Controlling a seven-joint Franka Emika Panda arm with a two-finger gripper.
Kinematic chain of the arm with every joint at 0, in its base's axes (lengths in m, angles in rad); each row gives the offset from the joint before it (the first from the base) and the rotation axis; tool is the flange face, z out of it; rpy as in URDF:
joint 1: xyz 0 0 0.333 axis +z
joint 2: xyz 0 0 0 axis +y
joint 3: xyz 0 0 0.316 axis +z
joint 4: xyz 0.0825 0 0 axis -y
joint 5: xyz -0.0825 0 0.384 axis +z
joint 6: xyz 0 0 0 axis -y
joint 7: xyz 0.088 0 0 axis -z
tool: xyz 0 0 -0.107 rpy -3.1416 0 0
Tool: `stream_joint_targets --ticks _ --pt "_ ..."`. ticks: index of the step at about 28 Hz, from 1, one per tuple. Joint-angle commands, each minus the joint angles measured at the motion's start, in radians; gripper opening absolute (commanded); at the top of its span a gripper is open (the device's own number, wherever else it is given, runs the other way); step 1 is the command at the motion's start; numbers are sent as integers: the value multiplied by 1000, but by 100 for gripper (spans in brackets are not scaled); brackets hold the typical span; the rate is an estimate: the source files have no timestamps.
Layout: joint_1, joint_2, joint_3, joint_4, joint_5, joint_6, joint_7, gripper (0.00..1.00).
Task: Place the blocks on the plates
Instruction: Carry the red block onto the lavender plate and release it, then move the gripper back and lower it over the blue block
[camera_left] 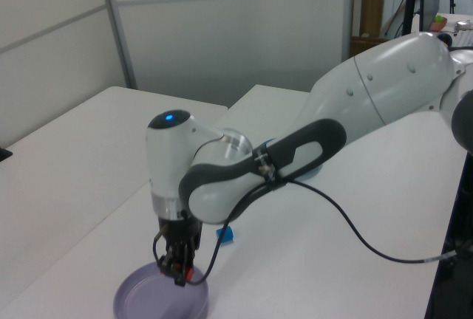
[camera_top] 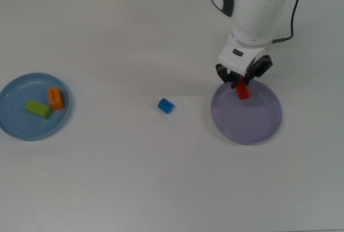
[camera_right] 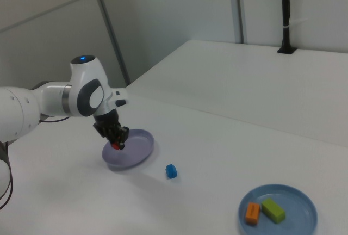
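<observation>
- resting on the white table (camera_top: 134,178), the two plates sit well apart: the blue plate (camera_top: 13,124) at the top view's left edge, the purple plate (camera_top: 252,127) toward the top view's right
- judging progress, the blue plate looks finished: it already holds two of the four blocks, so about half the job is done
- hanging over the near rim of the purple plate, the robot arm (camera_left: 295,149) points its gripper (camera_top: 243,84) straight down; this plate has nothing lying in it yet
- lying inside the blue plate, the green block (camera_top: 37,108) and the orange block (camera_top: 55,98) are side by side, close or touching at one corner
- pinched between the gripper's fingers is the red block (camera_top: 243,91), held just above the purple plate's inner edge; in the left view it hangs close over the plate, and whether it touches the surface cannot be told
- left to do for this block, as i judge it: lower it a little, let go, and lift away
- sitting alone on the bare table between the two plates, nearer the purple one, the blue block (camera_top: 165,105) is untouched; it is the last piece to fetch, and the purple plate looks the likely spot for it
</observation>
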Motion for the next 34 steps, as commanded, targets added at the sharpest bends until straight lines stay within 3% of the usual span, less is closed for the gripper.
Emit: stream_joint_targets --ticks 1,6,8,12,13,22,34 --pt "14 52 -6 26 -10 16 11 9" --pt "14 73 -6 26 -59 16 11 21" --pt "14 73 -9 26 -60 15 6 33" --pt "11 58 -10 26 -59 6 3 74" --pt "11 50 -10 26 -59 3 6 99" --pt "2 32 -19 26 -74 1 -38 100" --pt "-193 -14 -35 24 -71 -115 -632 100"
